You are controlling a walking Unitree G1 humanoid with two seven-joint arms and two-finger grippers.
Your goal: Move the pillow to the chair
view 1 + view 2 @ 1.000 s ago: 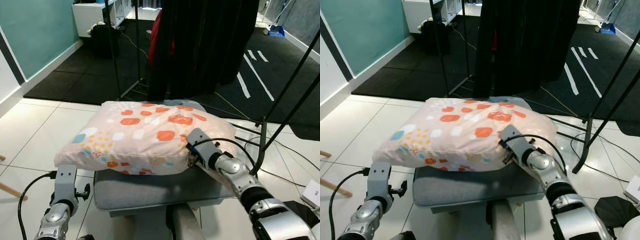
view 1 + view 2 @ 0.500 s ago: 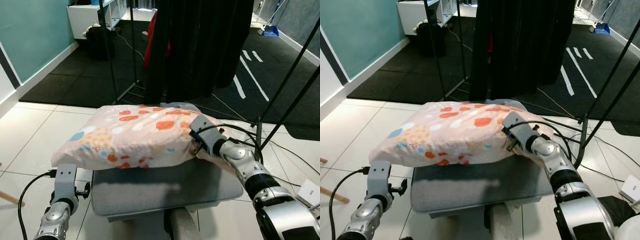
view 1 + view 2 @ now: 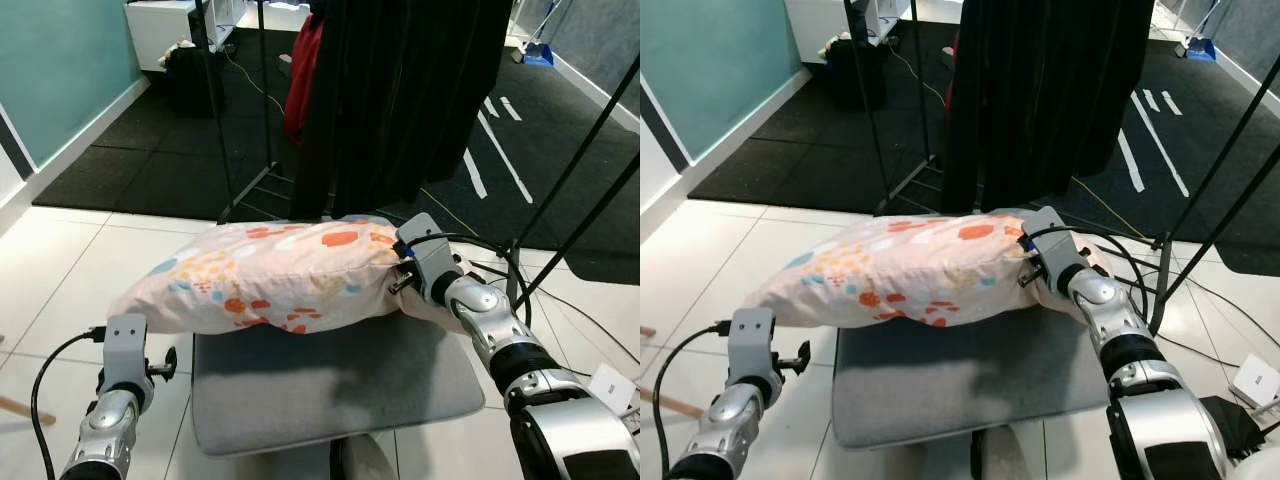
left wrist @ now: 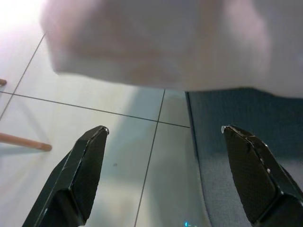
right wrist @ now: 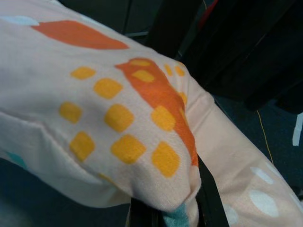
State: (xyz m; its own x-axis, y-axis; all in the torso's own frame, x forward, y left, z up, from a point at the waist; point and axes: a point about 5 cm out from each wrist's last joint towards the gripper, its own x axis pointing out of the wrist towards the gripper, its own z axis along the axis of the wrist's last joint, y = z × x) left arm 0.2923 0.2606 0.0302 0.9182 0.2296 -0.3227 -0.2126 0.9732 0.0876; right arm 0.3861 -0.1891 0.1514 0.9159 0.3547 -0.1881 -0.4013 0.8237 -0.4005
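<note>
Pillow [image 3: 270, 277] lifted over the grey chair [image 3: 330, 385], pinched by the right gripper [image 3: 398, 281]

Left eye view: the pink pillow with orange, yellow and blue spots hangs over the chair's grey seat, its right end gathered in the right gripper, its left end sagging past the seat edge above the white tile floor [image 3: 60, 270]; the left gripper [image 3: 126, 345] sits low beside the chair, under that sagging end and apart from the pillow; a black curtain [image 3: 400, 90] hangs behind. Right eye view: same scene. Left wrist view: the left gripper's two black fingers [image 4: 83, 175] are spread wide with nothing between them, floor tile and the seat edge below, the pillow's blurred underside above. Right wrist view: the right gripper's fingers [image 5: 208, 201] are clamped on a bunched corner of the pillow cloth
</note>
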